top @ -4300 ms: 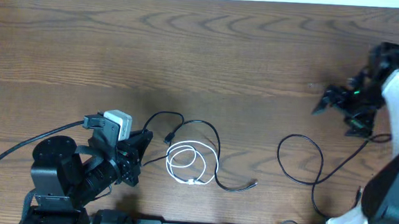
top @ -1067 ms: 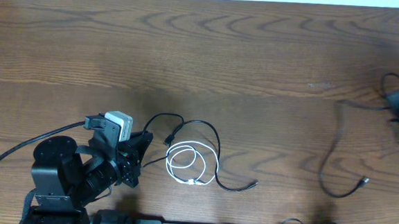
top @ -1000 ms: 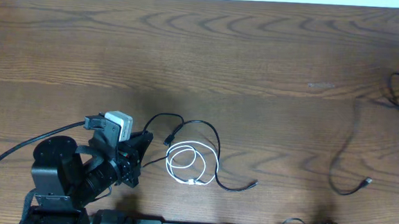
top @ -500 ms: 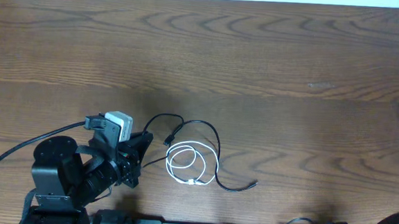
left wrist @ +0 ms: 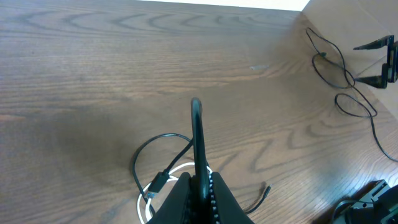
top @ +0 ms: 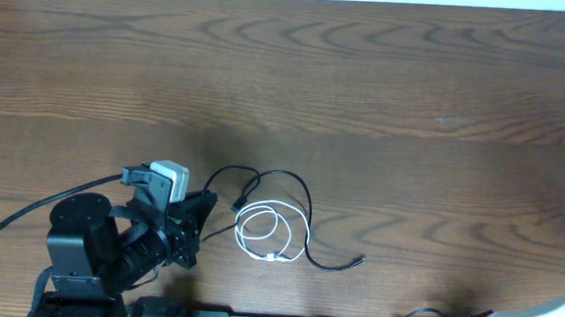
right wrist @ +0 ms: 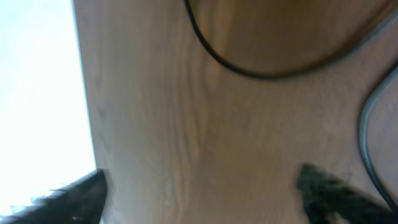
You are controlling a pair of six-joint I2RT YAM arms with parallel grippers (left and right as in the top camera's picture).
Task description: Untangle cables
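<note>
1. Down at the near-left corner of the table, my left gripper has its fingers pressed together into one thin blade. I can spot a cord pinched in there, so I'd call it closed on a black cable.
2. Just beside its tip sits the white cable, wound in a small coil. That black cable loops around it and crosses its right side, with its plug end trailing off to the right. So those two are tangled together.
3. Way over at the right edge, my right gripper has its fingers spread wide with nothing between them. That wrist view is pretty blurry tbh.
4. Under it is the second black cable, lying in loose loops by the table's right edge, well apart from the other two.
5. My take on progress: one of three is out of the knot and parked by itself. What's left is getting the black cord off the white coil, so roughly a third to half done.
</note>
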